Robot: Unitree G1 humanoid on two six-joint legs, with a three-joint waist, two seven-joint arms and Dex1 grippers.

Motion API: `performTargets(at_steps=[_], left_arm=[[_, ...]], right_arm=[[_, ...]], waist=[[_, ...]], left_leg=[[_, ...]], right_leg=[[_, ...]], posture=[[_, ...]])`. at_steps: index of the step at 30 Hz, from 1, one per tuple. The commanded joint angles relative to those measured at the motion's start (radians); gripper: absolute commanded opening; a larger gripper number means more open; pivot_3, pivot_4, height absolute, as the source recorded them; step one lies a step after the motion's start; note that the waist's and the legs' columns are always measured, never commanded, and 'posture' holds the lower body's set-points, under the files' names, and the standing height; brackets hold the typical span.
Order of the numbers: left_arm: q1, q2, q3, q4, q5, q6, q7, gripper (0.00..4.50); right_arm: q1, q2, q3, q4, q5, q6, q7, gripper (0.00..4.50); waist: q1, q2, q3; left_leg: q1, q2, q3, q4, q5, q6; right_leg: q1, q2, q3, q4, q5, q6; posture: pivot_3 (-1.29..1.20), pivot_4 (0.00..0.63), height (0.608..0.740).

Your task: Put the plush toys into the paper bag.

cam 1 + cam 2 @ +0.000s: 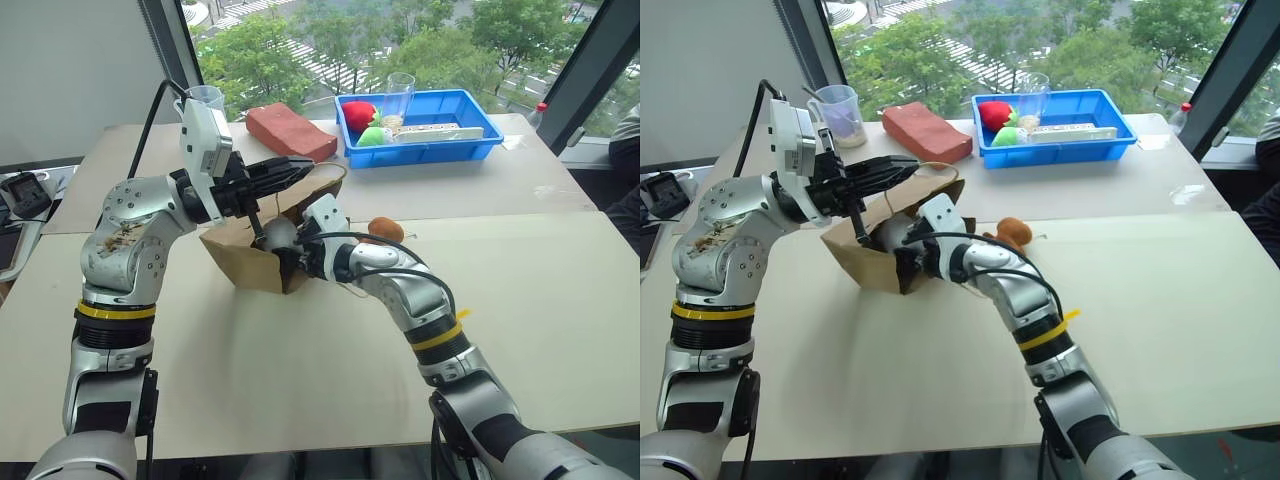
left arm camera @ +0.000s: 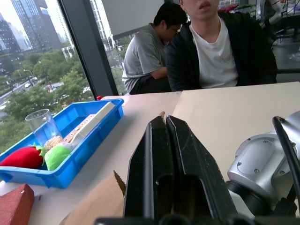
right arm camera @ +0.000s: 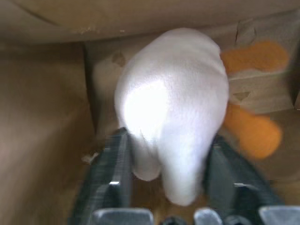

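Spanning beige tables (image 1: 300, 370) beside tall windows (image 1: 420, 40) overlooking green trees (image 1: 270, 50).

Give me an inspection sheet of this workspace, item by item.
Surface: beige table.
Job's things: paper bag on its side; white toy at its mouth; brown toy on the table behind the right arm.
Clutter: red block, blue tray with a cup and soft strawberries, measuring cup.
Grippers: left gripper shut at the bag's upper edge; right gripper astride the white toy.
Cables: black cable along the right arm.
Surroundings: windows, trees, two seated people.
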Motion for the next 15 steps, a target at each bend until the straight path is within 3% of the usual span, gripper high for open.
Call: performTargets(at_steps=[1,3,9,15], left_arm=[[-0.008,0.015,0.025,-0.034,-0.009,-0.011,0.005,0.0],[-0.008,0.015,0.026,-0.031,-0.007,-0.015,0.006,0.0],[-0.016,0.015,0.022,-0.02,-0.004,-0.019,0.006,0.0],[-0.019,0.028,0.026,-0.009,-0.003,-0.021,-0.002,0.0]], right_arm=[[0.026,-0.041,-0.036,-0.112,0.016,-0.023,0.034,4.01],[0.045,-0.056,-0.047,-0.147,0.016,-0.033,0.035,4.46],[0.088,-0.101,-0.116,-0.244,0.029,-0.03,0.03,4.46],[0.164,-0.28,-0.207,-0.322,-0.016,-0.045,0.038,4.46]], waist=[[0.002,0.0,0.0],[0.002,0.0,0.0],[0.001,0.0,0.0],[0.014,0.0,0.0]], left_leg=[[0.0,0.0,0.0,0.0,0.0,0.0],[0.0,0.0,0.0,0.0,0.0,0.0],[0.0,0.0,0.0,0.0,0.0,0.0],[0.0,-0.001,0.0,0.0,0.0,0.0]], right_leg=[[0.0,0.0,0.0,0.0,0.0,0.0],[0.0,0.0,0.0,0.0,0.0,0.0],[0.0,0.0,0.0,0.0,0.0,0.0],[0.001,0.0,0.0,-0.001,0.0,0.0]], posture=[[0.0,0.15,0.74],[0.0,0.15,0.74],[0.0,0.15,0.74],[0.0,0.15,0.74]])
